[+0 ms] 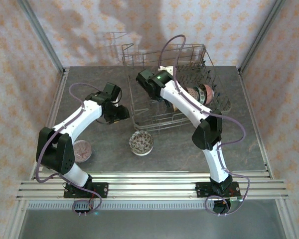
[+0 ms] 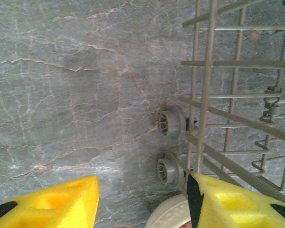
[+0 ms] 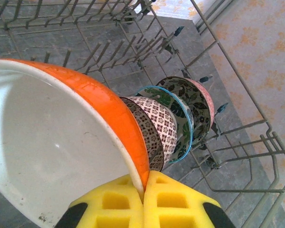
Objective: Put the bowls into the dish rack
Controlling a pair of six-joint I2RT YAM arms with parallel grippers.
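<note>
Grey veined stone forms the table (image 1: 104,164), hemmed in by peach-patterned walls. At far left a pinkish bowl (image 1: 82,151) sits on the stone beside the left arm's base. The left gripper (image 1: 120,113) hangs over bare table just left of the dish rack (image 1: 159,124). Its yellow fingers (image 2: 61,204) stand about half apart with nothing between them, close to the rack's two small grey wheels (image 2: 170,122). In front of the rack, a patterned bowl (image 1: 141,143) stands upright on the table.

Inside the rack, the right gripper (image 3: 143,183) is clamped tight on the rim of an orange bowl (image 3: 61,142) with a white inside, tilted on edge. Just to its right, three bowls stand on edge among the tines: a brown lattice bowl (image 3: 156,123), a blue-rimmed leafy bowl (image 3: 183,111) and a pink-sided bowl (image 3: 202,102).
</note>
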